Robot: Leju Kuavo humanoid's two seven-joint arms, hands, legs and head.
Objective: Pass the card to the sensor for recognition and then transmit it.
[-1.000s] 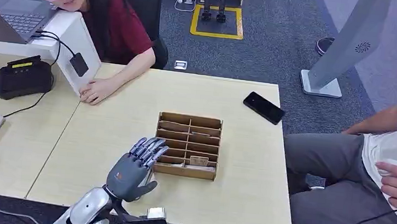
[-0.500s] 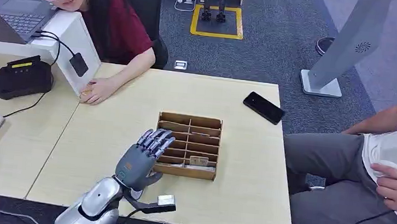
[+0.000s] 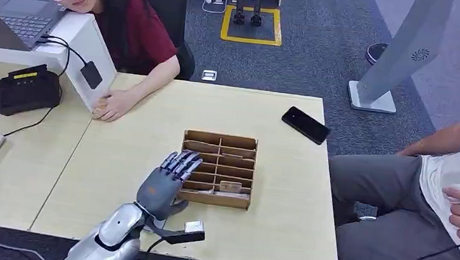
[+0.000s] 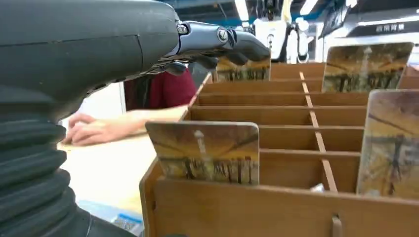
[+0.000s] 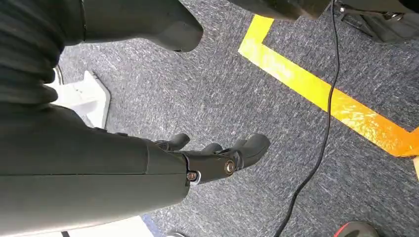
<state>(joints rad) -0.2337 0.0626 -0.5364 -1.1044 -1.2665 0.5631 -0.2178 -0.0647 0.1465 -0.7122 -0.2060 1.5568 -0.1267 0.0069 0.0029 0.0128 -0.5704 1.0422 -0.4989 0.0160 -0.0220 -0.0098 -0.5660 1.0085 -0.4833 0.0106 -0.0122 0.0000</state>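
Just beyond the left robot hand (image 3: 161, 189), fingers apart and empty, a card (image 4: 205, 152) stands in the wooden organizer (image 3: 217, 167). It looks thin, stiff and light (likely slick), so pinch its exposed top edge.

L hand (image 4: 148, 44) empty over wooden divider box (image 4: 276, 163), cards (image 4: 205, 153) upright in slots
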